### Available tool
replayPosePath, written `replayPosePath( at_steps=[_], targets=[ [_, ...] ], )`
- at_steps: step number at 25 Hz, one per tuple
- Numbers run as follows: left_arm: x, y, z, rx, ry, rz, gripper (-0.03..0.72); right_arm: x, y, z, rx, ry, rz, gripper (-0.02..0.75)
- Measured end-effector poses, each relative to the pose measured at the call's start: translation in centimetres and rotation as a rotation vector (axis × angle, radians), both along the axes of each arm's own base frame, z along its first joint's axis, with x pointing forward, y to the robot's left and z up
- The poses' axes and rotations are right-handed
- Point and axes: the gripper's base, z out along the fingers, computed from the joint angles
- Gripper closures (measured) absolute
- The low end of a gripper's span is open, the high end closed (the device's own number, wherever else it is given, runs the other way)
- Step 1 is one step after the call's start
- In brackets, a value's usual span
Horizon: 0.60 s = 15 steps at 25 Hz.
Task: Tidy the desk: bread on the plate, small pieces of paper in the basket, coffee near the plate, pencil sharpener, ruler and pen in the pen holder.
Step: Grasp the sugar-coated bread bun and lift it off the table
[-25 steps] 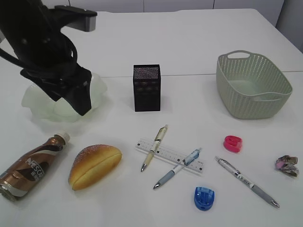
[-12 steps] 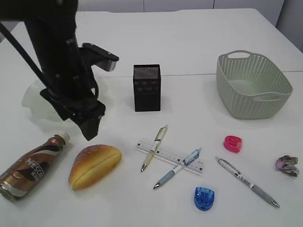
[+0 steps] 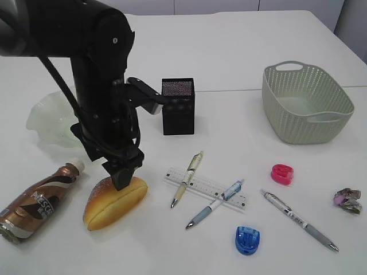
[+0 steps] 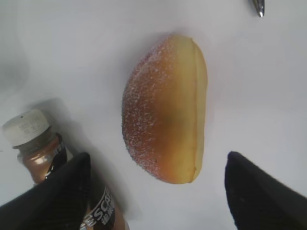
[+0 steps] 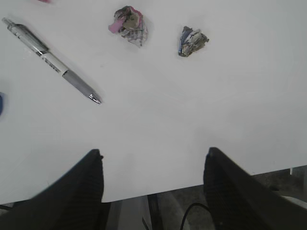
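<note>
The bread (image 3: pixel 114 201) lies on the white worktop (image 3: pixel 241 46), near the front and on the left side. It is a golden bun with a slit along one long side. The left claw (image 3: pixel 121 179) hangs right over it with its two black fingers (image 4: pixel 261 191) spread wide and nothing in them. In the left wrist view the bun sits between the fingers, a bit far of them.

To do this step well, I think the claw should come straight down so one finger lands on each long side of the bun, then squeeze softly (bread squashes).

The coffee (image 3: pixel 35 202) lies on its side just left of the bread, with its white cap very close to the left finger. That finger could bump the bottle and make it roll. The plate (image 3: pixel 49 117) sits farther back on the left, past the bottle, so the lift should go up first, then back.

On the right there is more room. The nearest pen (image 3: pixel 186 177) lies across the ruler (image 3: pixel 205 187), well apart from the bun. The pen holder (image 3: pixel 178 106) stands behind.

The right claw (image 5: pixel 151 187) waits by the near edge of the worktop, fingers apart and empty, near two paper balls (image 5: pixel 128 21).
</note>
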Motion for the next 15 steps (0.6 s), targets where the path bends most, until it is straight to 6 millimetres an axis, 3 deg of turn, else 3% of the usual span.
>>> replayPosePath(
  at_steps=[7, 15],
  targets=[
    [-0.2, -0.3, -0.1, -0.035, 0.029, 0.019, 0.09, 0.0, 0.0, 0.0, -0.002, 0.0, 0.0, 0.229],
    [0.3, -0.5, -2.6, 0.018, 0.061, 0.014, 0.07, 0.0, 0.0, 0.0, -0.004, 0.0, 0.0, 0.229]
  ],
)
